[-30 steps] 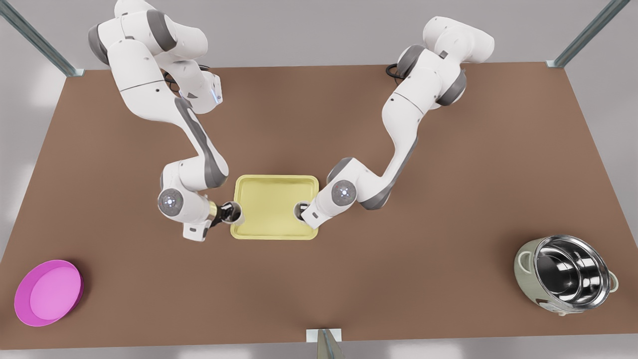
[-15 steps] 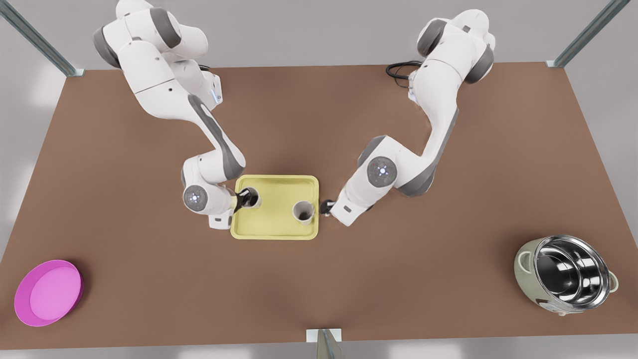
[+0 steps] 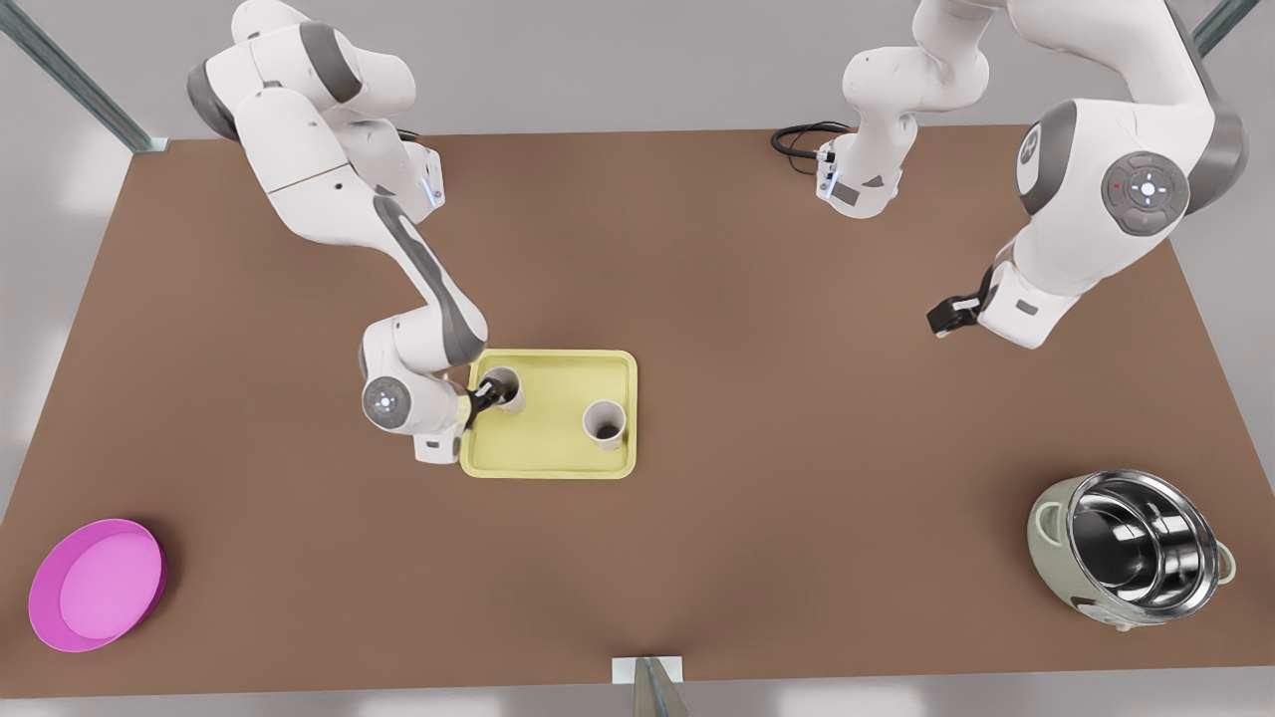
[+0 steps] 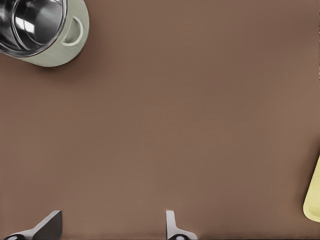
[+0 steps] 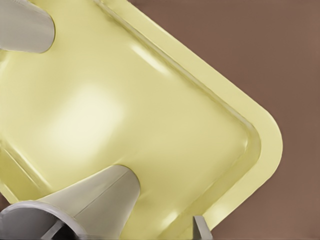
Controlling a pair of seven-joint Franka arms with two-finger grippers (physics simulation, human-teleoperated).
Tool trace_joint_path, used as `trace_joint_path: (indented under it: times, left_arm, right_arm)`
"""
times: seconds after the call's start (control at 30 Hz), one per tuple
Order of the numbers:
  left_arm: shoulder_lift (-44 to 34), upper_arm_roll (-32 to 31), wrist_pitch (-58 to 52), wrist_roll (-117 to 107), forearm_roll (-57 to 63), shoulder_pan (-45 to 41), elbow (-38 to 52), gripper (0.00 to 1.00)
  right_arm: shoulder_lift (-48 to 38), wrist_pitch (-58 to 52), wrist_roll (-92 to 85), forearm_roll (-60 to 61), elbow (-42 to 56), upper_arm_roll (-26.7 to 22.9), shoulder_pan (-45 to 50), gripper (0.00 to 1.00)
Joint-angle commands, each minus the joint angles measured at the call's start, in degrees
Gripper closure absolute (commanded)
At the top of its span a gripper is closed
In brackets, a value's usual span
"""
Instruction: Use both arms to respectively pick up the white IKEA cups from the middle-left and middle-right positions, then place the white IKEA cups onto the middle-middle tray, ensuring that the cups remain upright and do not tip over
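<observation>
The pale yellow tray (image 3: 550, 428) lies mid-table with both white cups upright on it. One cup (image 3: 503, 387) stands at the tray's corner on the front view's left, the other cup (image 3: 605, 422) near its opposite side. My right gripper (image 3: 484, 397) is at the first cup (image 5: 100, 197), open: one finger (image 5: 200, 228) stands clear of the cup wall and the other is at the rim. The second cup (image 5: 22, 25) is across the tray (image 5: 150, 120). My left gripper (image 3: 946, 317) hangs open high above bare table at the front view's right, its fingertips (image 4: 50, 225) wide apart around nothing.
A steel-lined pot (image 3: 1136, 548) stands near the front corner on the front view's right, also seen as the pot (image 4: 40, 30) from the left wrist. A magenta dish (image 3: 97, 585) sits at the opposite front corner. The tray's edge (image 4: 314, 200) is far from the left gripper.
The left arm let go of its cup on the tray and swung up and away to the front view's right. The right arm carried its cup onto the tray's corner and opened.
</observation>
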Motion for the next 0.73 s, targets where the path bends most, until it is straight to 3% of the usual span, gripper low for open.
trace_joint_path:
  times: [0.0, 0.1, 0.2, 0.27, 0.37, 0.53, 0.7]
  left_arm:
    - [-0.13, -0.36, -1.43, 17.69, -0.42, -0.44, 0.12, 0.00]
    - [0.49, -1.24, -1.43, 17.51, -0.51, -0.70, 0.12, 0.00]
    - [1.01, -1.24, -1.87, 17.78, -0.51, -0.26, 0.03, 0.00]
    - [1.02, -1.24, -1.87, 17.78, -0.51, -0.26, 0.03, 0.00]
    - [1.19, -1.24, -1.95, 17.78, -0.59, -0.26, 0.03, 0.00]
    - [1.19, -1.24, -2.39, 17.78, -0.68, -0.26, 0.03, 0.00]
    - [1.19, -1.24, -2.57, 17.78, -1.56, -0.26, 0.03, 0.00]
  right_arm:
    - [-0.61, -3.75, -0.46, 0.09, 1.48, -0.20, -0.05, 0.00]
    - [-4.56, -15.17, -0.37, 0.62, 5.35, -0.29, -1.54, 0.00]
    - [-9.39, -20.71, 10.59, -0.17, 7.90, -0.73, -2.77, 0.00]
    - [-6.59, -20.80, 15.10, -5.89, 10.79, -5.12, -3.65, 0.00]
    - [-0.17, -20.97, 15.36, -11.07, 22.57, -13.02, -4.79, 0.00]
    - [-16.69, -31.70, 19.93, -10.81, 22.23, -13.65, -5.41, 0.00]
    - [-18.71, -33.72, 20.02, -10.55, 21.61, -13.47, -5.14, 0.00]
